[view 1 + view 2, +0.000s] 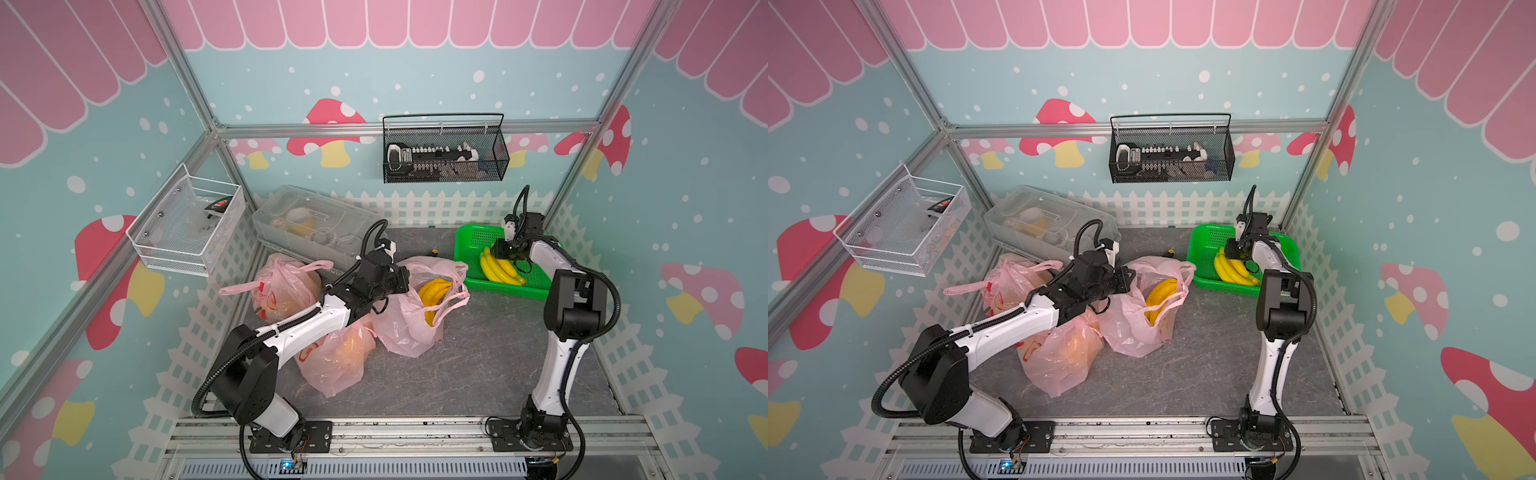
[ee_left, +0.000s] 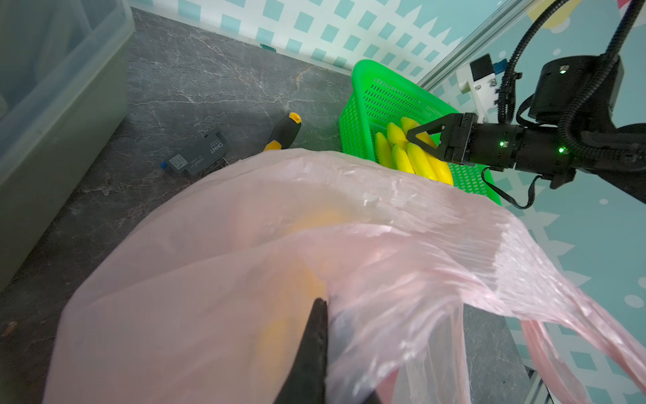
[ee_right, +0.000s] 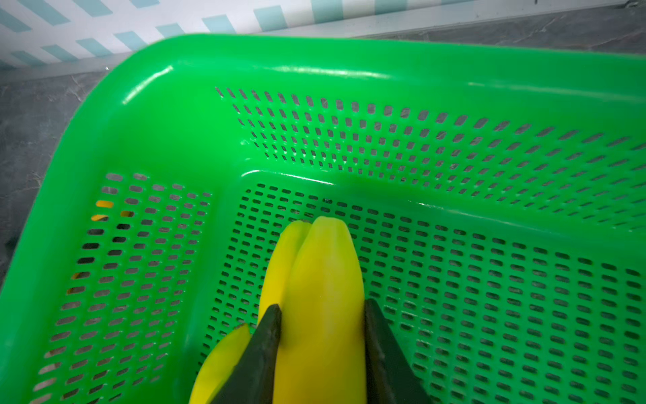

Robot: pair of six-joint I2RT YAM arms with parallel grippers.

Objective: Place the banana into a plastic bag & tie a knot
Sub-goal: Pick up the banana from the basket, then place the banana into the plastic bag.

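Right gripper: jaws pressed against both sides of one banana in the banana bunch, which lies in the green basket, right of centre in both top views. Left gripper: jaws together, pinching the rim of the pink bag, mid-frame on the table. A second bunch is inside the bag.

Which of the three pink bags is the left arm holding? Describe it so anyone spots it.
Find the green basket in the far right corner. The pink bag nearest it is the one, pinched by the left gripper. Only its open mouth shows a yellow banana bunch.
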